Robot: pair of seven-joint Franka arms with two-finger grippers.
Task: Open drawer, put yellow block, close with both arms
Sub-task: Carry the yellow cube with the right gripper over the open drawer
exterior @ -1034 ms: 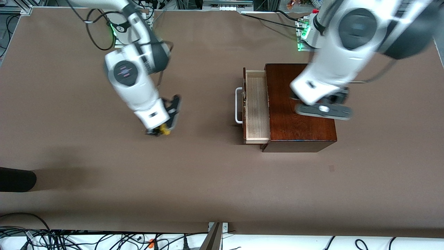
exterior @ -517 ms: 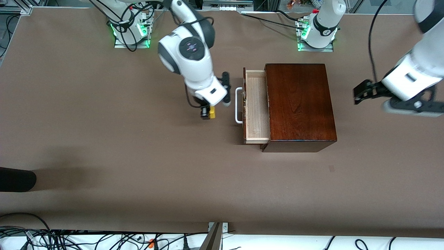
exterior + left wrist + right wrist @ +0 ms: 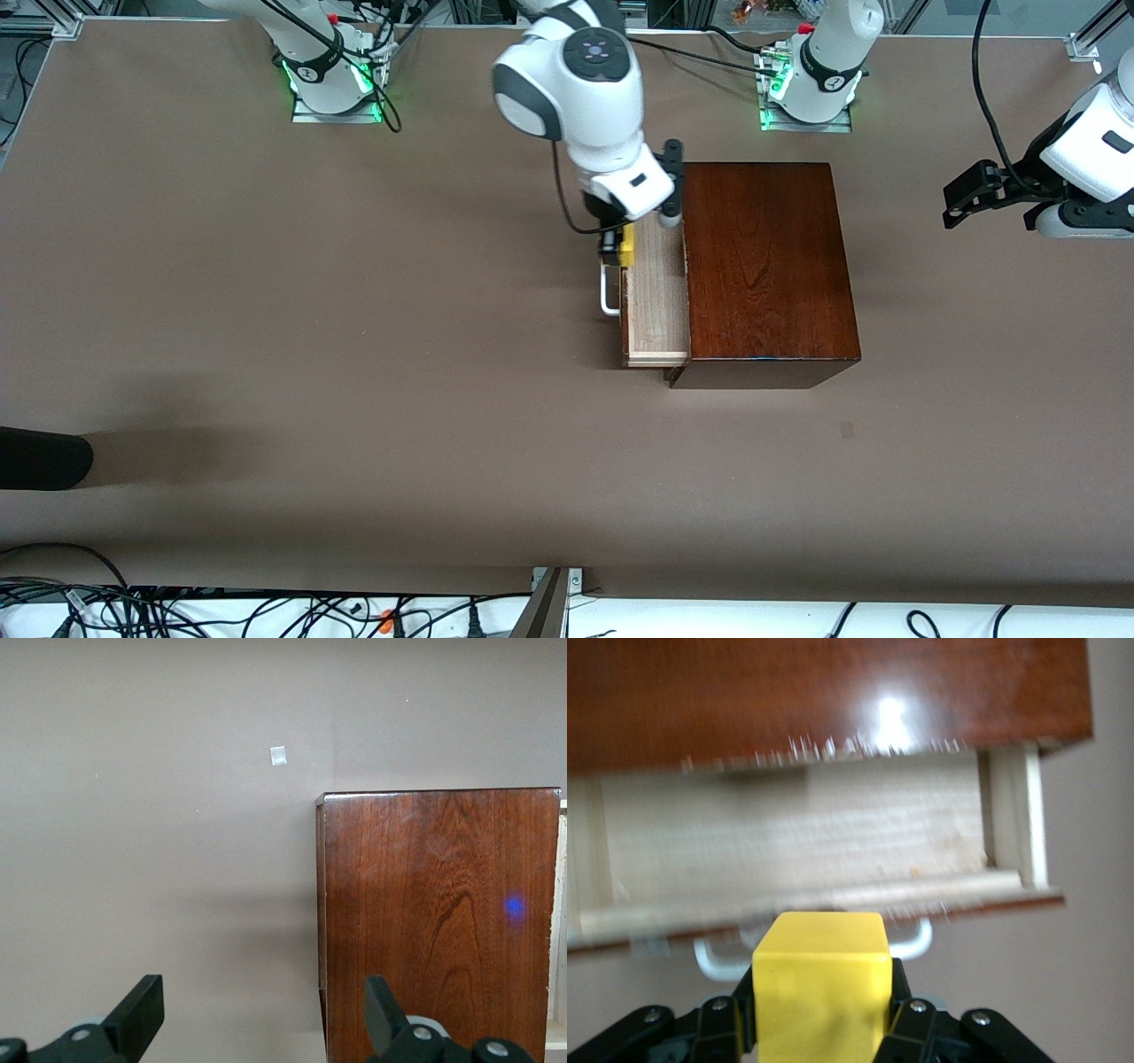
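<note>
The dark reddish-brown wooden box (image 3: 766,266) stands mid-table toward the left arm's end. Its drawer (image 3: 657,301) is pulled out, showing its pale wood inside and white handle (image 3: 609,299). My right gripper (image 3: 617,248) is shut on the yellow block (image 3: 626,246) and holds it over the drawer's front edge by the handle. In the right wrist view the yellow block (image 3: 822,979) sits between the fingers, above the handle (image 3: 914,948) and the drawer (image 3: 797,846). My left gripper (image 3: 967,197) is open and empty, over the table beside the box (image 3: 434,921).
A black object (image 3: 40,456) lies at the table's edge at the right arm's end. Cables (image 3: 177,611) run along the edge nearest the front camera. A small pale mark (image 3: 278,756) is on the table near the box.
My right arm has carried the yellow block from the open table to over the drawer's front edge. My left arm has moved off the box top toward its own end of the table.
</note>
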